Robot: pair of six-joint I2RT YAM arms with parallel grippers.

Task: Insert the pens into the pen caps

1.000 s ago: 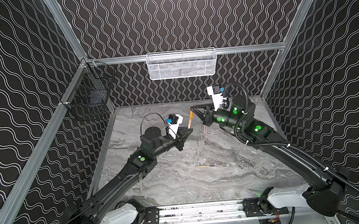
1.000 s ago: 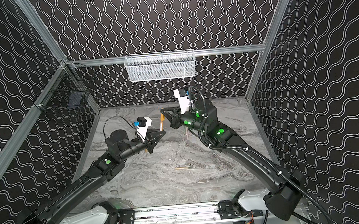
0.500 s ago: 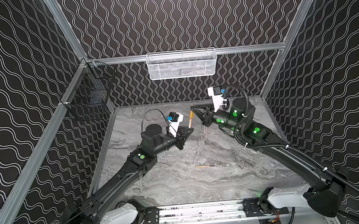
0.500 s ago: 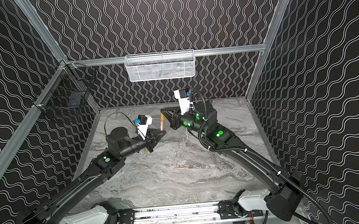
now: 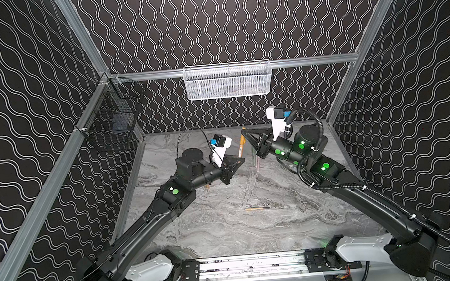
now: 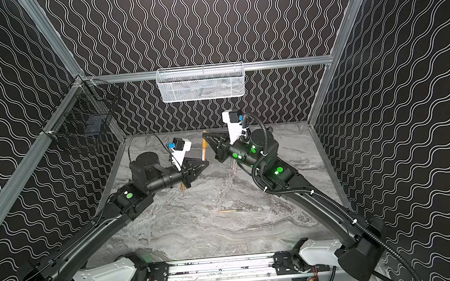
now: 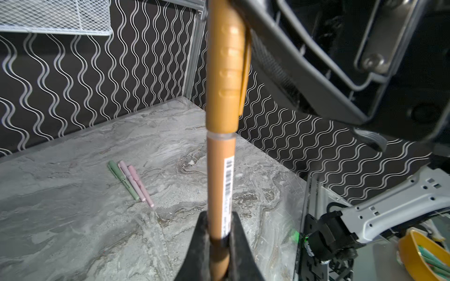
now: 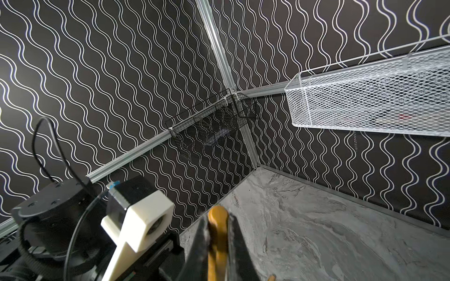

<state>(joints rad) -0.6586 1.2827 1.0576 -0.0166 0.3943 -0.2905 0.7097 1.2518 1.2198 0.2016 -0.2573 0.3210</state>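
- Left wrist view: the tan-brown pen (image 7: 220, 185) stands nearly upright in the air. Its upper end is inside the tan-brown cap (image 7: 225, 73), whose open rim meets a pale ring on the barrel
- The left gripper (image 7: 219, 219) is clamped on the pen's lower barrel, one finger on each side
- Right wrist view: the right gripper (image 8: 218, 219) is pinched on the cap's rounded top end, which shows between its fingers
- In both top views the capped pen hangs above the tabletop (image 5: 226, 230) at about 12 o'clock from its middle. The left gripper comes in from 8 o'clock and the right from 4 o'clock
- Three pens (image 7: 131, 181), one pale green and two pale pink, lie side by side and touching on the tabletop, near the held pen at about its 4 o'clock in a top view
- A loose tan-brown pen (image 5: 257, 208) with a thin dark tip lies alone near the table's middle, well apart from the others, toward 6 o'clock
- A white mesh basket (image 5: 227, 82) hangs on the back wall at 12 o'clock
- A black wire basket (image 5: 111, 120) hangs on the side wall at 10 o'clock
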